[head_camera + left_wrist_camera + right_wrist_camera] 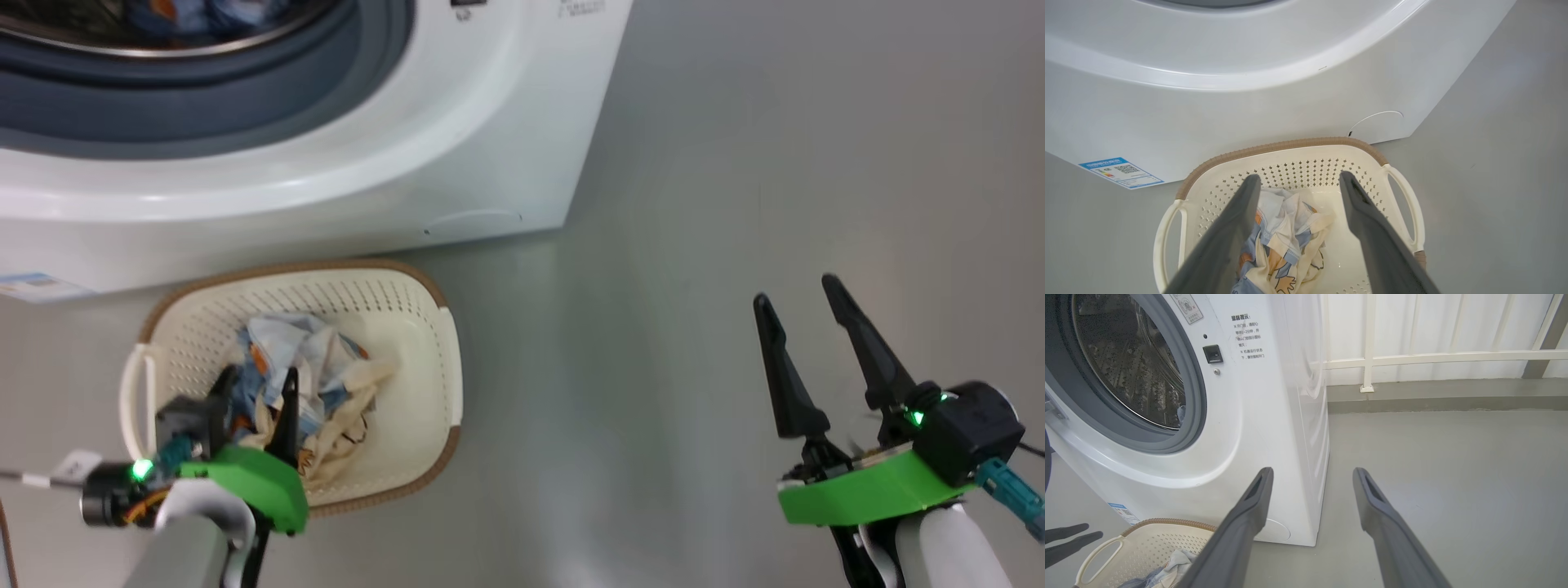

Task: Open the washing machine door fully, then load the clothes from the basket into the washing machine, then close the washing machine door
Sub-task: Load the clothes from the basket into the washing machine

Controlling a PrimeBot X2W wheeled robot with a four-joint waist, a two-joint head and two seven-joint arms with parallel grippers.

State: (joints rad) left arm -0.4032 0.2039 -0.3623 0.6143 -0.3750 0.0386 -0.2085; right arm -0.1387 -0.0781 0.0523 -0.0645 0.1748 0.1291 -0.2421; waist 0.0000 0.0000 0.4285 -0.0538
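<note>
At the far left, a blue label sticker sits on the lower corner of the washing machine, close to the floor. The left tool hangs over the near-left part of the basket. Its two dark fingers are spread wide, point down into the basket and clamp nothing. The clothes, a crumpled bundle of blue printed fabric and cream cloth, lie on the basket bottom. In the left wrist view the bundle lies between the two fingers and partly behind the left-hand one; contact between finger and cloth cannot be determined. The basket stands on the floor just in front of the washing machine, with its brown rim near the white front panel, and it is upright. Above it, the round opening of the washing machine is uncovered, showing the grey-blue gasket and the steel drum. A piece of printed blue fabric lies inside the drum. To the right of the machine the grey floor is bare, and a white railing runs along the far wall. The right tool hovers over this floor, well apart from the basket and the machine. Its fingers are spread wide with nothing between them.
</note>
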